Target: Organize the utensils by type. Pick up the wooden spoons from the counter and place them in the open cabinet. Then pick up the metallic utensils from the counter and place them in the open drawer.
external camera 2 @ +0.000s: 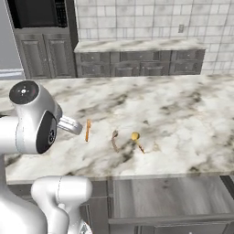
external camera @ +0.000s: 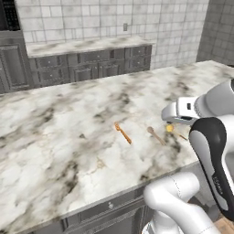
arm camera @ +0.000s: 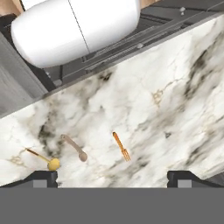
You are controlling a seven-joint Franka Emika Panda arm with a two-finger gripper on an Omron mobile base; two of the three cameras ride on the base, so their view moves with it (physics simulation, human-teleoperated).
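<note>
Three utensils lie in a row on the white marbled counter [external camera: 55,137]. The thin orange forked utensil [external camera: 122,133] [external camera 2: 87,130] [arm camera: 121,146] is one. Beside it rests a tan wooden spoon [external camera: 156,135] [external camera 2: 114,140] [arm camera: 74,147]. The third is a spoon with a yellow bowl [external camera: 170,128] [external camera 2: 135,136] [arm camera: 49,162]. My gripper [arm camera: 113,177] hangs open above them, fingertips [arm camera: 41,177] wide apart, nothing between them. In the left base view my white hand [external camera: 183,109] hovers just over the yellow-bowled spoon. The open cabinet is out of view.
The open drawer [external camera 2: 169,196] sticks out below the counter's front edge, its grey wood-grain inside bare. A second counter with dark panelled cabinets [external camera: 91,61] runs along the tiled back wall. My own arm [external camera 2: 32,119] blocks the counter's near left.
</note>
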